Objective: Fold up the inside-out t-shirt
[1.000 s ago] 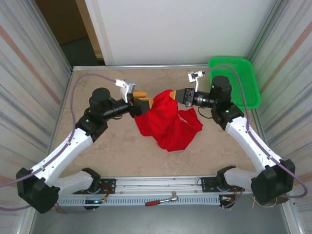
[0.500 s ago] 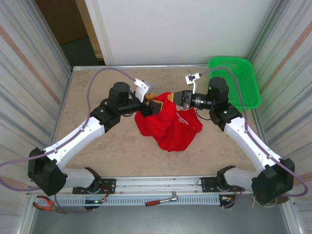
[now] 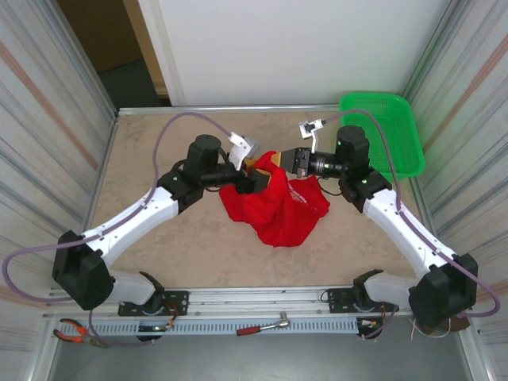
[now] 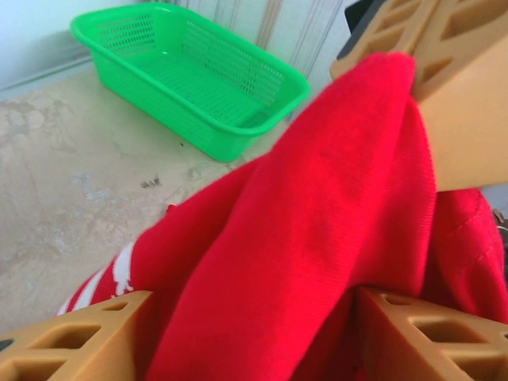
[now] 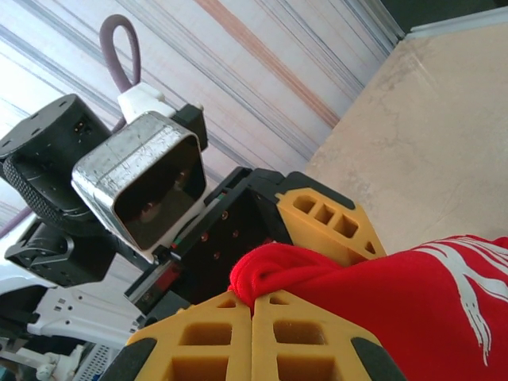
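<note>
The inside-out t-shirt point(image 3: 276, 208) is a bright red heap at the table's middle, with white print on it point(image 5: 464, 286). One bunch is pulled up toward the back. My right gripper point(image 3: 280, 162) is shut on that bunch, and the cloth bulges out at its fingertips point(image 5: 252, 295). My left gripper point(image 3: 252, 173) stands open right beside it. The left gripper's tan fingers point(image 4: 87, 341) straddle a hanging fold of the t-shirt point(image 4: 317, 238) without pinching it. In the left wrist view the right gripper's fingers point(image 4: 460, 87) sit at the top right, above the fold.
A green mesh basket point(image 3: 389, 136) stands at the table's back right corner point(image 4: 190, 71). Striped walls close in both sides. On the near rail lie a ratchet wrench point(image 3: 266, 325) and pliers point(image 3: 71, 332). Bare tabletop point(image 3: 167, 246) lies left of and in front of the shirt.
My left arm has swung right and forward, bringing its open fingers round the raised fold next to the right gripper. The right gripper has edged slightly left, still holding the cloth.
</note>
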{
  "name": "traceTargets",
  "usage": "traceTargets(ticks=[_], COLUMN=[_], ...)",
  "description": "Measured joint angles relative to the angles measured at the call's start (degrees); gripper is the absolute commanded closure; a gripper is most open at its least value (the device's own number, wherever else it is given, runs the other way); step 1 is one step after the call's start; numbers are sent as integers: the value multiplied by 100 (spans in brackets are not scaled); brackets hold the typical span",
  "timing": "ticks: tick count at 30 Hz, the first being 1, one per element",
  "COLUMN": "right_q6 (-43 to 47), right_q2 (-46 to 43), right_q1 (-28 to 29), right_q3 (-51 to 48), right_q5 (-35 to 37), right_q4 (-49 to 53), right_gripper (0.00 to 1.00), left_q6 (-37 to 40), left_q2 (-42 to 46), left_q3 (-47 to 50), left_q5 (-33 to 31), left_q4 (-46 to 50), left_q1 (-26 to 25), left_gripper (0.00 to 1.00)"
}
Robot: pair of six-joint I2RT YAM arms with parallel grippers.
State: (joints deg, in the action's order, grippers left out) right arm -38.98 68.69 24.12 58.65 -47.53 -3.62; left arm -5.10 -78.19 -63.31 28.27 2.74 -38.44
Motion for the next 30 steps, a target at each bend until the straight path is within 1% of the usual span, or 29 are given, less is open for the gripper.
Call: traceTargets(ticks=[1, 2, 3, 5, 6, 8, 11, 12, 13, 14, 15, 16, 20, 23, 26, 30], right_q6=[0, 0, 0, 0, 0, 2, 15, 42, 81, 136, 232, 334, 498, 494, 492, 496], right_q2=[2, 2, 2, 2, 2, 2, 2, 2, 2, 9, 22, 52, 203, 105, -190, -599], right_q1=[2, 4, 15, 20, 20, 9, -96, -138, -181, -210, -216, -236, -221, -52, 376, 944], right_q3=[0, 0, 0, 0, 0, -11, -83, -105, -116, -118, -118, -118, -153, -227, -243, -227], right_q5=[0, 0, 9, 17, 26, 87, 125, 146, 212, 323, 485, 675, 1388, 1878, 2411, 2973], right_q4=[17, 20, 22, 24, 28, 83, 109, 118, 162, 262, 378, 516, 1045, 1366, 1631, 1725], right_gripper=[100, 100, 100, 100, 100, 100, 100, 95, 69, 48, 36, 30, 25, 21, 15, 14], left_q6=[-2, 0, -28, -13, -4, -2, -111, -203, -330, -498, -664, -870, -1591, -1884, -2041, -2177], left_q2=[-52, -116, -175, -374, -485, -732, -839, -817, -774, -691, -601, -479, -61, 87, 138, 133], left_q3=[0, 0, 0, -24, -61, -199, -269, -254, -201, -101, -4, 118, 407, 411, 411, 409], left_q5=[35, 70, 92, 173, 216, 293, 468, 546, 638, 730, 809, 887, 1156, 1261, 1327, 1375], left_q4=[-2, -15, -26, -70, -66, -63, -83, -109, -192, -310, -409, -551, -1043, -1224, -1246, -1187], left_q1=[-13, -15, -22, -24, -22, -22, 28, 63, 122, 208, 291, 400, 769, 833, 833, 833], left_gripper=[39, 48, 60, 90, 100, 100, 100, 100, 100, 100, 100, 100, 100, 100, 100, 100])
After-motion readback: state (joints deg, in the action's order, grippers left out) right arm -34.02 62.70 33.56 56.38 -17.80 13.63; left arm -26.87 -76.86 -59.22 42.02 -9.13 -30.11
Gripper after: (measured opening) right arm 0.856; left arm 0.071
